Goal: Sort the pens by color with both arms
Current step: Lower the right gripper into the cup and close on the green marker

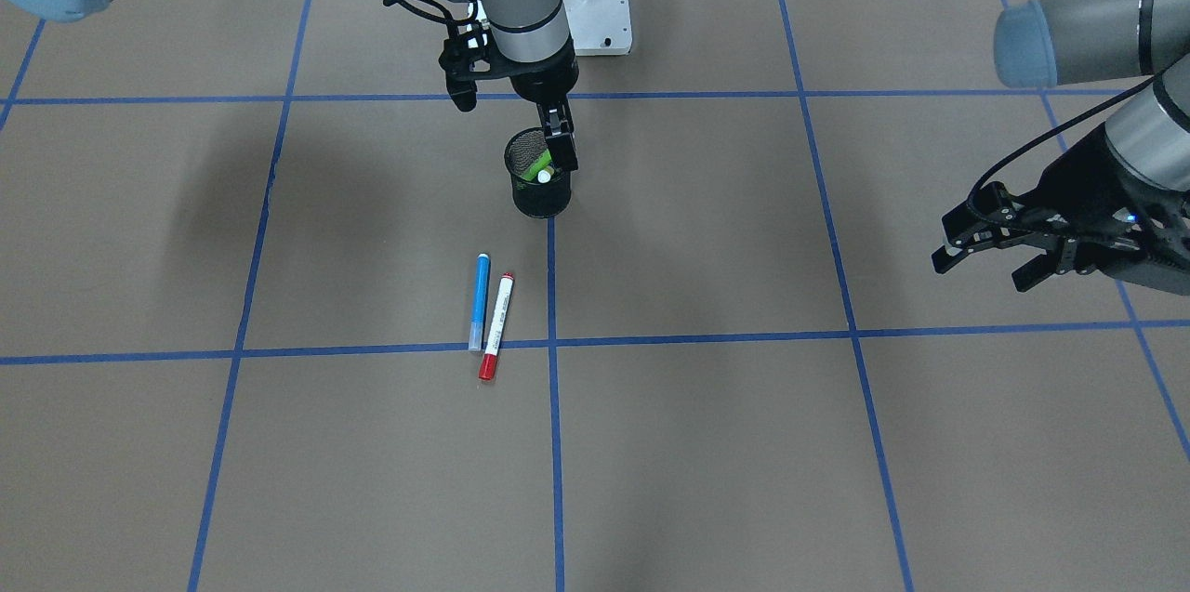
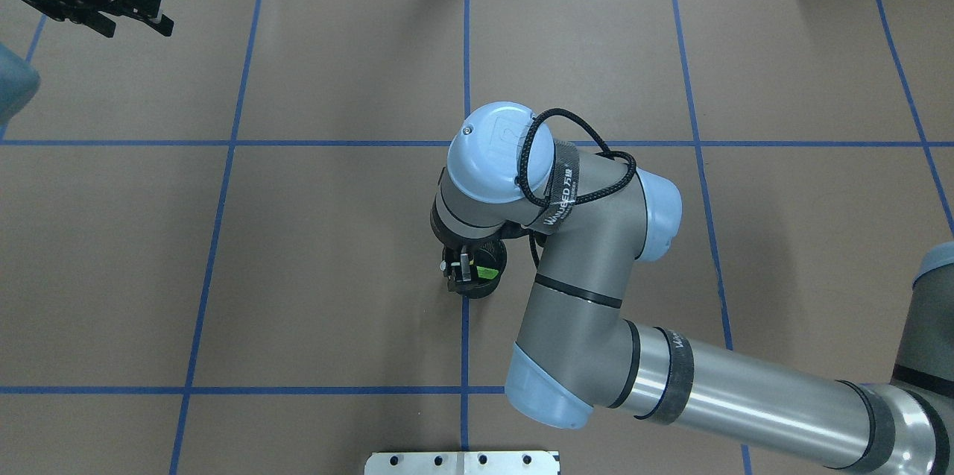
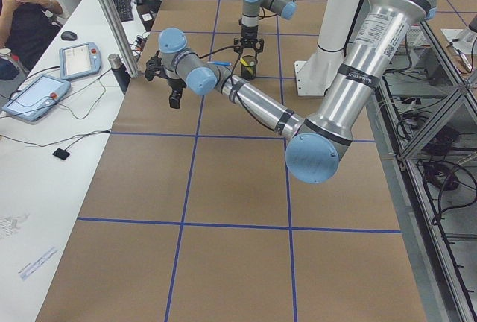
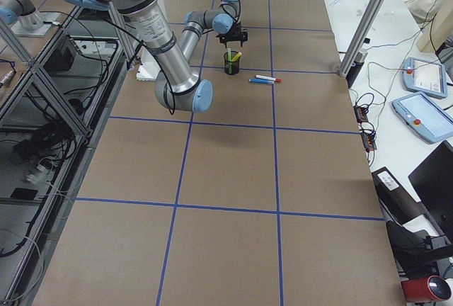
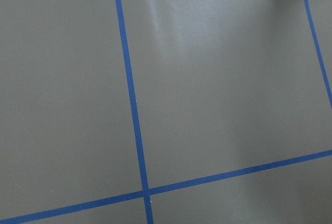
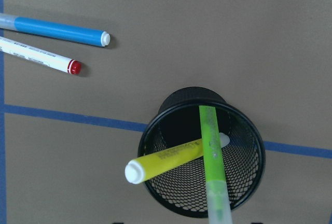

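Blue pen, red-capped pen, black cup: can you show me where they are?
blue pen point(image 1: 480, 299), front-facing view, middle of its blue body.
red-capped pen point(image 1: 497, 324), front-facing view, middle of its white body.
black cup point(image 1: 537, 197), front-facing view, its mesh wall.

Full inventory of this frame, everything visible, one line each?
blue pen: 1, blue with clear cap, flat on the table on the cup's operator side
red-capped pen: 1, white with red cap, flat beside the blue pen
lime green pen: 1, green, leaning in the cup
yellow pen: 1, yellow, leaning in the cup
mesh cup: 1, black, upright at table centre
table: 1, brown with blue tape grid
pedestal base: 1, white, behind the cup
teach pendants: 2, grey, side bench
person: 1, dark top, by the bench
left gripper: black, open, off to the side
right gripper: black, over the cup, jaw state unclear
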`<state>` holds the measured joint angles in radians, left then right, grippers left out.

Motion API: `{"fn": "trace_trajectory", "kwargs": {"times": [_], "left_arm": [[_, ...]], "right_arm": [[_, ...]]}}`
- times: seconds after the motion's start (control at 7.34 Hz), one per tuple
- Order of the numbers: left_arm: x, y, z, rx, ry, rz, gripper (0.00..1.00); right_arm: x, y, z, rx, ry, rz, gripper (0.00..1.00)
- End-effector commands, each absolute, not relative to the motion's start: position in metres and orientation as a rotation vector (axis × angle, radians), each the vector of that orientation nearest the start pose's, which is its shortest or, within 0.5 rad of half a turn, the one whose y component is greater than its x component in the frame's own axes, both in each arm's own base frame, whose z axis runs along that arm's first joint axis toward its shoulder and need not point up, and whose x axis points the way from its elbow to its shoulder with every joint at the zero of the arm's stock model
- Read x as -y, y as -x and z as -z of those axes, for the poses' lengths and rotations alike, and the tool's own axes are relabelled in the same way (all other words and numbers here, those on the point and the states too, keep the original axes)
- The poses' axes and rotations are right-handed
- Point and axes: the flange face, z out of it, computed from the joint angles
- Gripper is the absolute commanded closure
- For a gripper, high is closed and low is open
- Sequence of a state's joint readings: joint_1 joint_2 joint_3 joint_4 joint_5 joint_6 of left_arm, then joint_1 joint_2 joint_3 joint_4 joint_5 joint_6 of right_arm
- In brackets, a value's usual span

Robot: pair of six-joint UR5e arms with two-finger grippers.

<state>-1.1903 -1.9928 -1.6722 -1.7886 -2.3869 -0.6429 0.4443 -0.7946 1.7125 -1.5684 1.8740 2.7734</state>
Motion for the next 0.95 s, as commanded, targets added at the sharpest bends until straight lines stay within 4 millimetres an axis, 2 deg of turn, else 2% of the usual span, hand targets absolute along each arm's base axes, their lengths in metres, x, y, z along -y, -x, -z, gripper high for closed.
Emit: {"fn": "trace_trajectory", "kwargs": {"times": [0.0,0.41,0.82], "left_arm": [[0.612,-0.178,-0.338,-1.004,-0.236,-0.058,0.00],[0.612,-0.179,-0.338,-1.000,-0.240,-0.057,0.00],[0.612,-0.178,-0.339,-0.999,-0.238,-0.055,0.00]], "right_arm": [[0.382,0.559,-0.146,0.796,0.660,-1.399,0.14],[0.376,0.554,-0.140,0.806,0.683,-1.414,0.14],[0.365,0.566,-0.139,0.856,0.694,-1.408,0.15]]}}
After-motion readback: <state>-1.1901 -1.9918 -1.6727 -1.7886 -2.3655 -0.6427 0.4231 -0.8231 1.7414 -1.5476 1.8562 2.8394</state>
